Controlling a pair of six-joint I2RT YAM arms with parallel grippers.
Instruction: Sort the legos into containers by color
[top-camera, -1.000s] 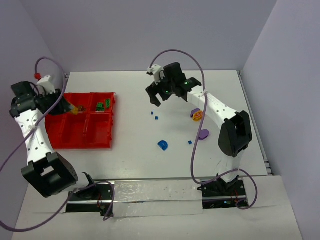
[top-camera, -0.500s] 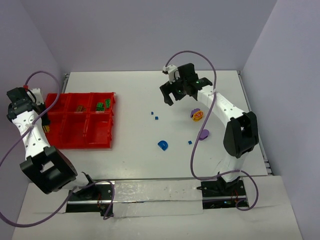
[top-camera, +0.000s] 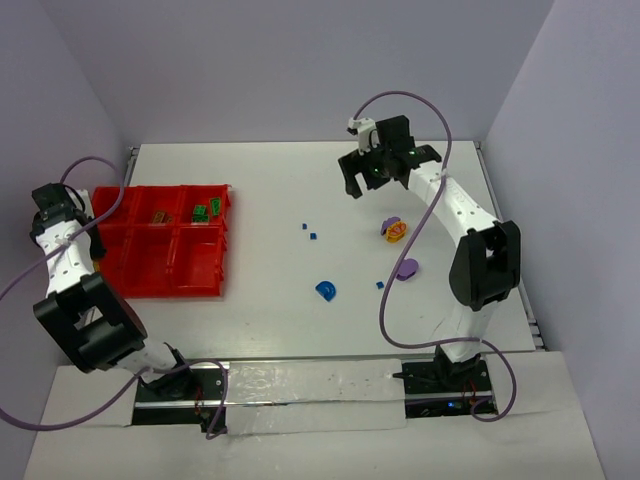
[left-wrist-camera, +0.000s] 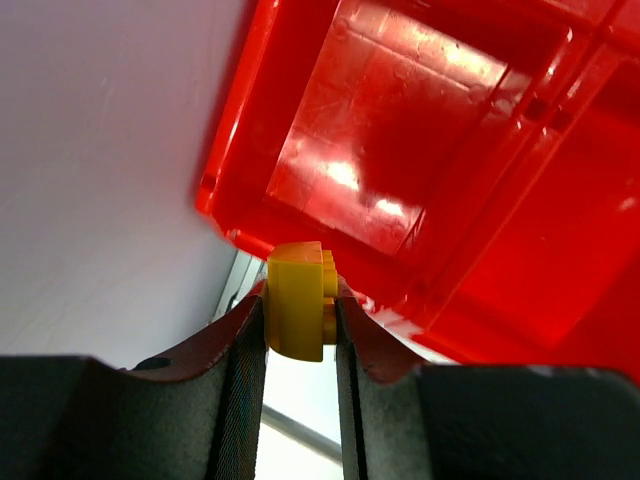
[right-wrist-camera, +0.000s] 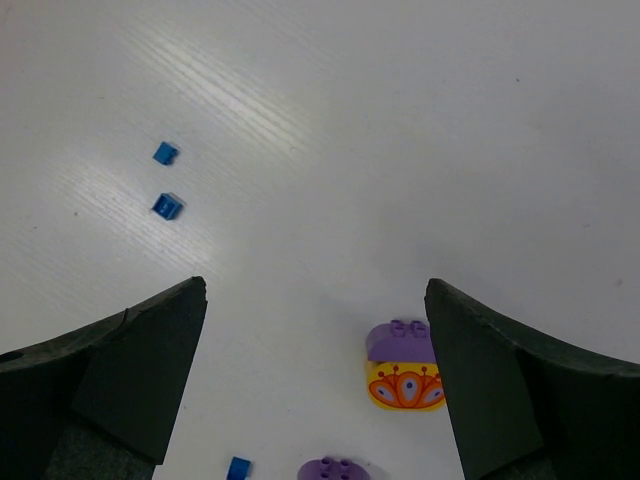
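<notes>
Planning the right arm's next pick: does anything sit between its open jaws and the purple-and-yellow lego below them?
Nothing visible does. Only white table shows between the jaws and the purple-and-yellow lego. A second purple lego lies near it but apart, and the tiny blue bits lie well off to the side.

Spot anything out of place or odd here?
No: the left gripper holds a yellow lego over the front-left compartment of the red bins. Nothing looks spilled or damaged.
</notes>
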